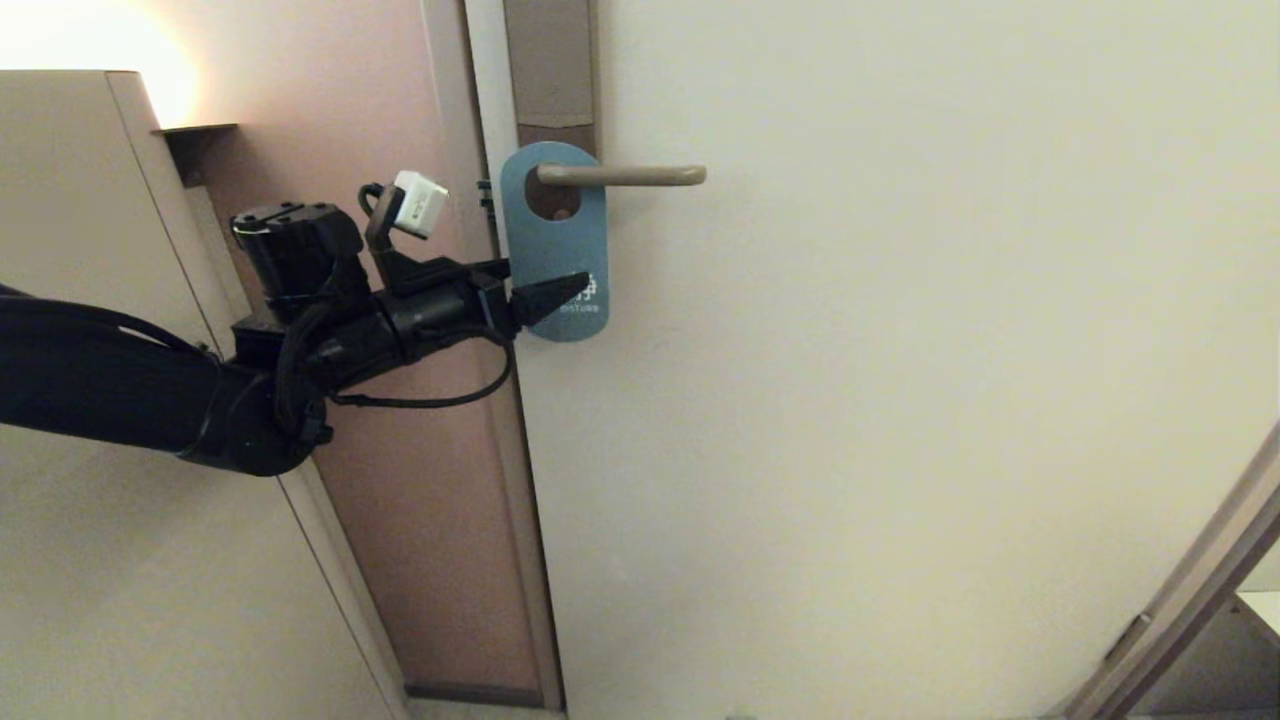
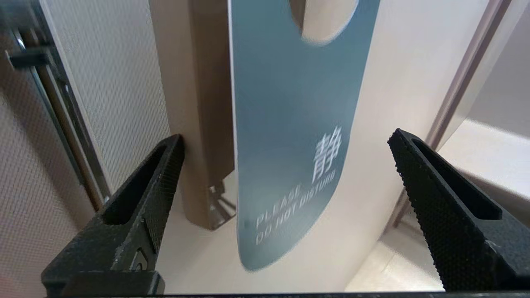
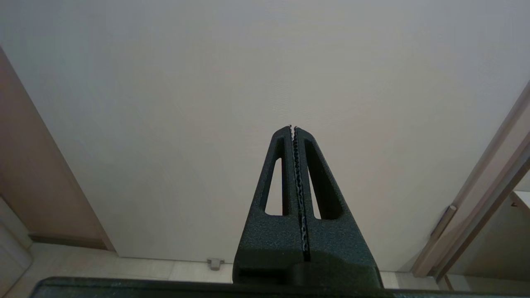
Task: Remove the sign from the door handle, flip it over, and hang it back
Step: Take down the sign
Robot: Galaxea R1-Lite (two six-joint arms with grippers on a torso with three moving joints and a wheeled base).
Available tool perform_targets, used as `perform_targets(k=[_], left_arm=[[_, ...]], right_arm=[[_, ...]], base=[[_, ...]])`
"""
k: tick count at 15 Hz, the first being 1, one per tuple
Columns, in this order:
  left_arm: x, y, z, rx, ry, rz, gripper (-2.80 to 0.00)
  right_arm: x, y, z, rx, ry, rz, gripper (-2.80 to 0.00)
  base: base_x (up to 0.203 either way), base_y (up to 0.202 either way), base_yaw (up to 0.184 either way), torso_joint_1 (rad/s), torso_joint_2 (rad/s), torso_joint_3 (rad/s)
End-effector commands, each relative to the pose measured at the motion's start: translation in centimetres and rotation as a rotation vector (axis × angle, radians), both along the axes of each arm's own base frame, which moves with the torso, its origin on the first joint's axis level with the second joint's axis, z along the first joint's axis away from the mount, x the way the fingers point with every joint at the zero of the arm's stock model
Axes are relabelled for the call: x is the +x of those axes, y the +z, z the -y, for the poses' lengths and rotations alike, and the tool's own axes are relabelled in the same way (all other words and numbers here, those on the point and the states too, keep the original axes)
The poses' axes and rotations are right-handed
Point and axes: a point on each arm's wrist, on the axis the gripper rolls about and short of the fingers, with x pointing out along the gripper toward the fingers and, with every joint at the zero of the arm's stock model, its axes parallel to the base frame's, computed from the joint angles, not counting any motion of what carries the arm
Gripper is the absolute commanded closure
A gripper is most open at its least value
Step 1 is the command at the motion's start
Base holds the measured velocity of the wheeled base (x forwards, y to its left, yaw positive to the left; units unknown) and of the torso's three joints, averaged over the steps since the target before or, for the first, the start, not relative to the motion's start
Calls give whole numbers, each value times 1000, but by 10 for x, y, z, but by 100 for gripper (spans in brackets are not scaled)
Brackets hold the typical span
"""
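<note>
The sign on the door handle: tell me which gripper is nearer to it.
Left. The left gripper is at the sign's lower end, fingers open on either side. The right gripper is shut, facing bare door; the head view does not show it.

My left gripper point(image 1: 560, 290): matte black, wedge fingers point(image 2: 145, 198) with stippled pads and slotted cutouts. White camera block point(image 1: 418, 203) above; black cable point(image 1: 420, 400) loops beneath.
</note>
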Motion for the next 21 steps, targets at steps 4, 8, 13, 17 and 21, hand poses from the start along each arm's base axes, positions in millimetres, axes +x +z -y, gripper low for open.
perform_targets(k=[4, 8, 13, 17, 21], left_arm=[[-21, 7, 9, -15, -49, -12, -280], [-33, 2, 10, -6, -64, -35, -280], [-33, 1, 10, -1, -60, -32, -280], [-35, 3, 11, 15, -41, -6, -280], [-45, 4, 15, 29, 2, 9, -280]], right_arm=[[0, 0, 0, 0, 0, 0, 0], [0, 0, 0, 0, 0, 0, 0], [0, 0, 0, 0, 0, 0, 0], [0, 0, 0, 0, 0, 0, 0], [0, 0, 0, 0, 0, 0, 0]], base=[[0, 0, 0, 0, 0, 0], [0, 0, 0, 0, 0, 0], [0, 0, 0, 0, 0, 0], [0, 0, 0, 0, 0, 0], [0, 0, 0, 0, 0, 0]])
